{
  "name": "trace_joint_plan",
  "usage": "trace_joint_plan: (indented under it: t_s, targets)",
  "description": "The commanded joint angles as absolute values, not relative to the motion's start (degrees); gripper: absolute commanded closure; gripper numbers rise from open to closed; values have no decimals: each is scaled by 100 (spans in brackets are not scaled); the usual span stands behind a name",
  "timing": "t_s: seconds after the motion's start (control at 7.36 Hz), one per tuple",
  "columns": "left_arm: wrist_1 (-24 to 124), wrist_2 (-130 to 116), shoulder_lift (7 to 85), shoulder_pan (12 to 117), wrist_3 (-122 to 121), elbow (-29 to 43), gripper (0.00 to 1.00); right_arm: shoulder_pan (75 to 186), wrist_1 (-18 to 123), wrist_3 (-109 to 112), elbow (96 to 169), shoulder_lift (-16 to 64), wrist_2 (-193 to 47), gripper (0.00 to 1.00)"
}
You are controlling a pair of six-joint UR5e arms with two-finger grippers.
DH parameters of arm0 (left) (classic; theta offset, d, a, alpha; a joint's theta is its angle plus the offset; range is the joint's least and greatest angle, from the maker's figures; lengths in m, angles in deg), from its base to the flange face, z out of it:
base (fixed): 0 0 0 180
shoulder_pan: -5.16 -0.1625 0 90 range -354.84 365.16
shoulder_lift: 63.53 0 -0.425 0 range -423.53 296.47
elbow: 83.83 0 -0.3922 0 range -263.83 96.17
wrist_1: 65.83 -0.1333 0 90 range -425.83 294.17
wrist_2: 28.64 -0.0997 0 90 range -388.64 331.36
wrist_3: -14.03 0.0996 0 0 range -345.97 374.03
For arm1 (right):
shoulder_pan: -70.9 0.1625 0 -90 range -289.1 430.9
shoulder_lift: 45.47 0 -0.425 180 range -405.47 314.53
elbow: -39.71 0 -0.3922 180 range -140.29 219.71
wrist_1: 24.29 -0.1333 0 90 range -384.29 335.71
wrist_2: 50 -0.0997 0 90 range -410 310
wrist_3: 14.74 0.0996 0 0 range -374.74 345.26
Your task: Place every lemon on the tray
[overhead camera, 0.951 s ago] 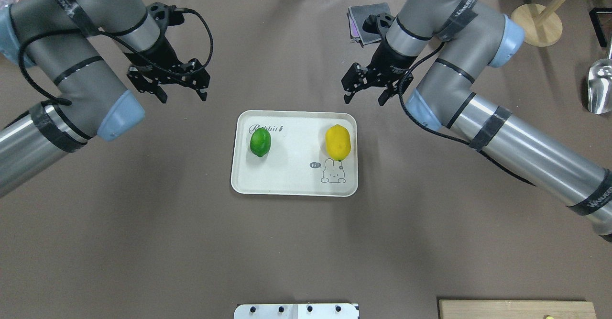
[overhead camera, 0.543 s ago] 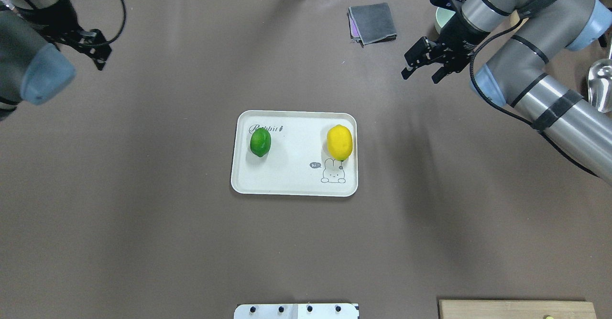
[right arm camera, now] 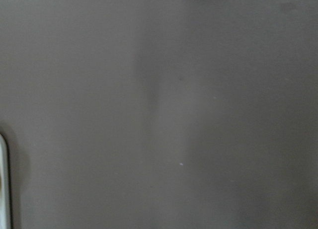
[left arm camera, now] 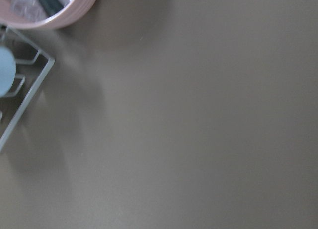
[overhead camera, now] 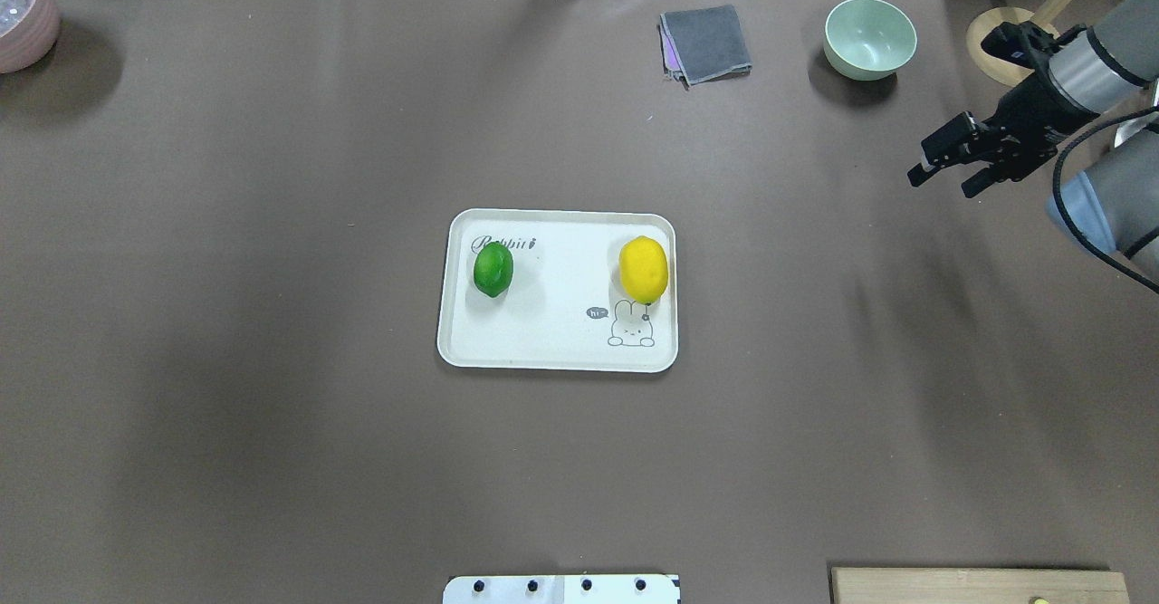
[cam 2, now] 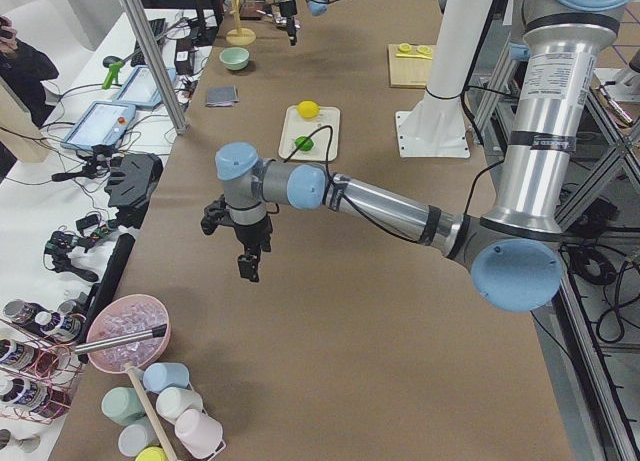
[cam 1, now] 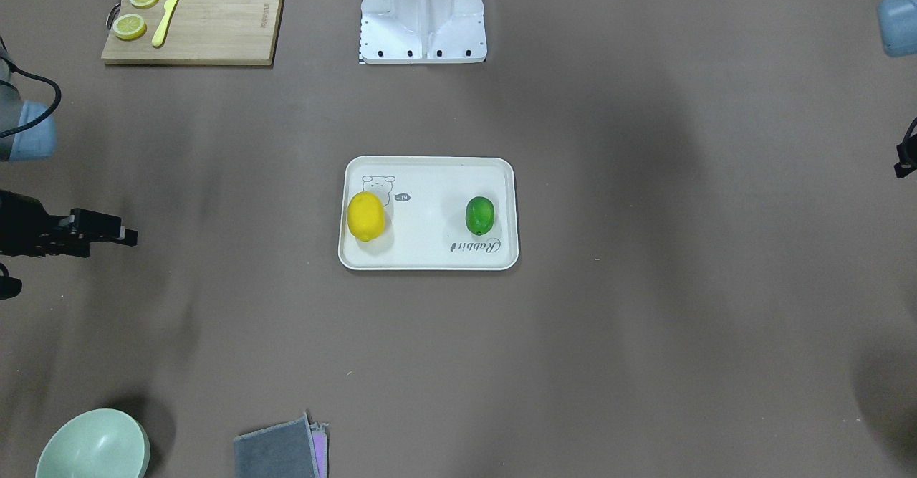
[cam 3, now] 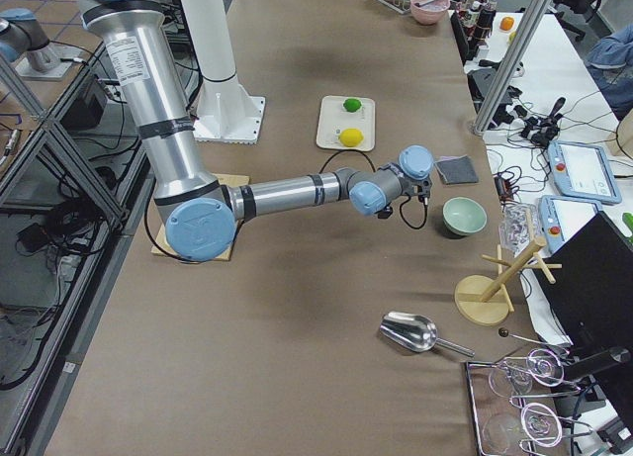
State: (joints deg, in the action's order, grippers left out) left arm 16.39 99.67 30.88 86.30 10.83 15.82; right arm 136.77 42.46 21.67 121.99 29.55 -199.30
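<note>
The off-white tray (overhead camera: 557, 346) lies at the table's middle. The green lemon (overhead camera: 493, 269) rests on its left part and the yellow lemon (overhead camera: 643, 269) on its right part. Both also show in the front view, green lemon (cam 1: 480, 215) and yellow lemon (cam 1: 366, 216), on the tray (cam 1: 428, 259). My right gripper (overhead camera: 942, 185) is open and empty, far right of the tray, near the table's right edge. My left gripper (cam 2: 240, 246) shows only in the left side view, far from the tray toward the table's left end. It is open.
A wooden cutting board (cam 1: 215, 19) with lemon slices and a yellow knife lies near the robot's base mount (cam 1: 423, 12). A green bowl (overhead camera: 869, 38), a grey cloth (overhead camera: 706, 43), a wooden stand (overhead camera: 1000, 47) and a pink bowl (overhead camera: 23, 11) stand along the far edge.
Both arms have pulled away outward from above the tray. The left arm has left the overhead view and the right gripper is now near the right edge. The lemons have not moved.
</note>
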Motion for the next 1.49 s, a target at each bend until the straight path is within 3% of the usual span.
trace_joint_plan:
  t_s: [0.0,0.54,1.36]
  targets:
    - [1951,10275,2683,8987,1105,1505,2,13753,4269,1902,12950,3965,-18700,1]
    - [2258,10548,2261,9384,1157,1390,2,14788,5469,699,12963,4085,-18095,1]
    - [2250,10364,2234,9401,1105,1390,2,15826,6842,-542,13015,3847,-18280,1]
